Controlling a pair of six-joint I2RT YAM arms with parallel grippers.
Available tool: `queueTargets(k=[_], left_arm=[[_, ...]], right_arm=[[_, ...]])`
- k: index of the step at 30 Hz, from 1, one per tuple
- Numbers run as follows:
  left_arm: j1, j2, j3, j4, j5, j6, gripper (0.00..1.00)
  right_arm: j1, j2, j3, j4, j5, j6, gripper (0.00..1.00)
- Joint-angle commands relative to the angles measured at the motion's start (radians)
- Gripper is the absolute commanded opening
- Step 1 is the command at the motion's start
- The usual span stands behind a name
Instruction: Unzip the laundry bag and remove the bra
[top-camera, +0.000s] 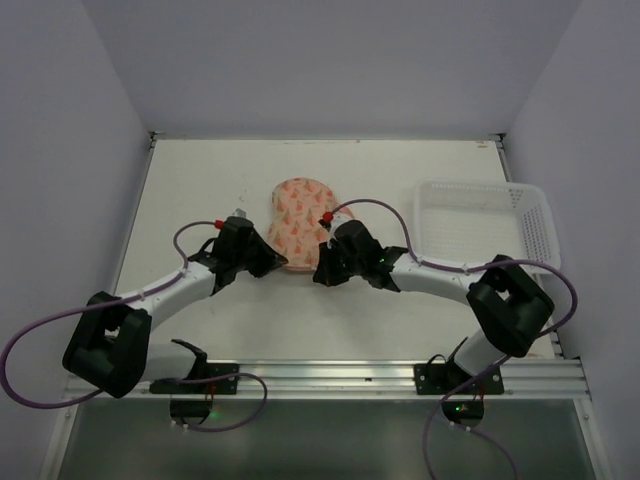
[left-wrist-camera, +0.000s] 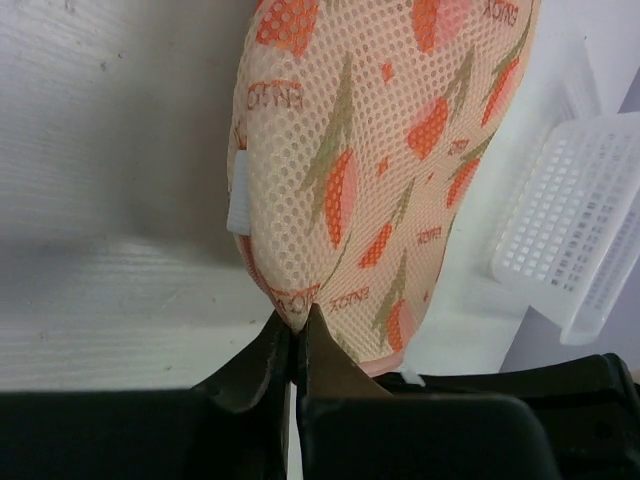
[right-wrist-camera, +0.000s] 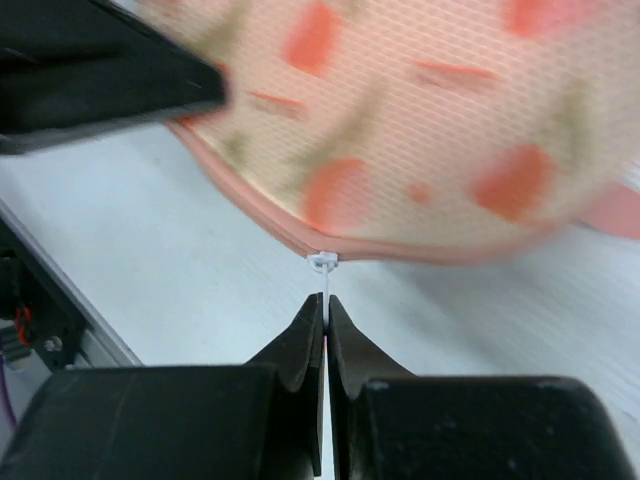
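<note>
The laundry bag (top-camera: 298, 222) is a peach-pink peanut-shaped pouch with an orange and green print, lying mid-table. My left gripper (top-camera: 266, 260) is at its near left edge, shut on a pinch of the bag's mesh fabric (left-wrist-camera: 296, 312). My right gripper (top-camera: 322, 272) is at its near right edge, shut on the white zipper pull (right-wrist-camera: 324, 278), which hangs from the slider on the pink trim (right-wrist-camera: 270, 228). The bag (right-wrist-camera: 400, 130) looks zipped shut. The bra is hidden inside.
A white plastic lattice basket (top-camera: 482, 222) stands to the right of the bag and shows in the left wrist view (left-wrist-camera: 585, 240). White walls close in the table on three sides. The metal rail (top-camera: 320, 378) runs along the near edge.
</note>
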Motion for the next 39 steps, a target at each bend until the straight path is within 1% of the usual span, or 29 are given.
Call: queueTargets(k=[1,4,6,8,10,11,12,14,15,16,17,18,19,20,21,22,23,24,25,26,27,29,30,31,32,33,36,39], left_arm=[[0.050,0.003,0.050,-0.030,-0.020,0.120,0.00],[0.141,0.006,0.075,-0.075,0.001,0.277,0.00],[0.181,0.018,0.096,-0.109,0.017,0.340,0.00],[0.227,0.033,0.119,-0.109,0.023,0.425,0.00],[0.251,0.081,0.144,-0.093,0.026,0.472,0.00],[0.256,0.104,0.182,-0.086,0.033,0.482,0.00],[0.261,0.162,0.207,-0.078,0.050,0.488,0.00],[0.264,0.225,0.295,-0.077,0.101,0.491,0.06],[0.264,0.281,0.320,-0.070,0.139,0.488,0.07],[0.265,0.305,0.346,-0.069,0.153,0.483,0.11],[0.265,0.323,0.385,-0.069,0.161,0.483,0.17],[0.265,0.351,0.403,-0.093,0.165,0.483,0.23],[0.268,0.359,0.420,-0.113,0.165,0.485,0.38],[0.270,0.357,0.435,-0.136,0.167,0.485,0.46],[0.270,0.348,0.433,-0.145,0.175,0.486,0.54],[0.271,0.334,0.413,-0.158,0.170,0.480,0.70],[0.273,0.301,0.396,-0.181,0.165,0.471,0.77],[0.273,0.281,0.379,-0.190,0.159,0.464,0.82],[0.273,0.256,0.329,-0.193,0.161,0.432,0.87],[0.273,0.201,0.296,-0.186,0.167,0.411,0.89],[0.273,0.172,0.267,-0.175,0.181,0.390,0.90],[0.268,0.114,0.154,-0.127,0.202,0.300,0.91],[0.261,0.068,0.115,-0.044,0.219,0.263,0.91],[0.239,0.052,0.045,0.007,0.222,0.188,0.89],[0.225,0.043,0.019,0.096,0.215,0.152,0.88],[0.192,0.044,0.000,0.133,0.189,0.110,0.87],[0.140,0.075,-0.028,0.238,0.117,0.068,0.84],[0.098,0.122,-0.032,0.334,0.103,0.031,0.81]], right_arm=[[-0.111,-0.107,-0.111,-0.009,0.045,-0.018,0.00],[-0.203,-0.193,-0.191,-0.037,0.037,-0.002,0.00],[-0.219,-0.248,-0.210,-0.058,0.048,-0.010,0.00],[-0.219,-0.259,-0.208,-0.063,0.049,-0.022,0.00],[-0.213,-0.238,-0.201,-0.046,-0.004,-0.010,0.00],[-0.207,-0.224,-0.187,-0.023,-0.024,-0.001,0.00],[-0.198,-0.209,-0.173,-0.019,-0.037,0.011,0.00],[-0.147,-0.147,-0.105,-0.019,-0.049,0.030,0.00],[-0.126,-0.126,-0.077,-0.019,-0.049,0.031,0.00],[-0.084,-0.077,-0.043,-0.019,-0.045,0.028,0.00],[-0.067,-0.054,0.018,-0.029,-0.029,0.025,0.00],[-0.044,-0.034,0.041,-0.035,-0.026,0.030,0.00],[-0.036,-0.012,0.058,-0.037,-0.023,0.037,0.00],[-0.032,-0.009,0.072,-0.029,-0.020,0.042,0.00],[-0.027,-0.009,0.075,-0.026,-0.014,0.050,0.11],[-0.026,-0.014,0.074,-0.028,-0.003,0.056,0.19],[-0.024,-0.033,0.063,-0.028,0.021,0.059,0.25],[-0.024,-0.047,0.054,-0.028,0.037,0.064,0.39],[-0.024,-0.064,0.046,-0.028,0.052,0.065,0.45],[-0.024,-0.104,0.028,-0.029,0.066,0.067,0.51],[-0.024,-0.125,0.017,-0.031,0.093,0.067,0.62],[-0.024,-0.168,-0.016,-0.040,0.123,0.070,0.70],[-0.026,-0.209,-0.026,-0.043,0.136,0.073,0.76],[-0.026,-0.227,-0.035,-0.051,0.146,0.076,0.79],[-0.026,-0.243,-0.052,-0.055,0.155,0.074,0.81],[-0.026,-0.274,-0.061,-0.057,0.161,0.076,0.84],[-0.026,-0.314,-0.096,-0.055,0.175,0.083,0.90],[-0.026,-0.356,-0.121,-0.055,0.193,0.080,0.91]])
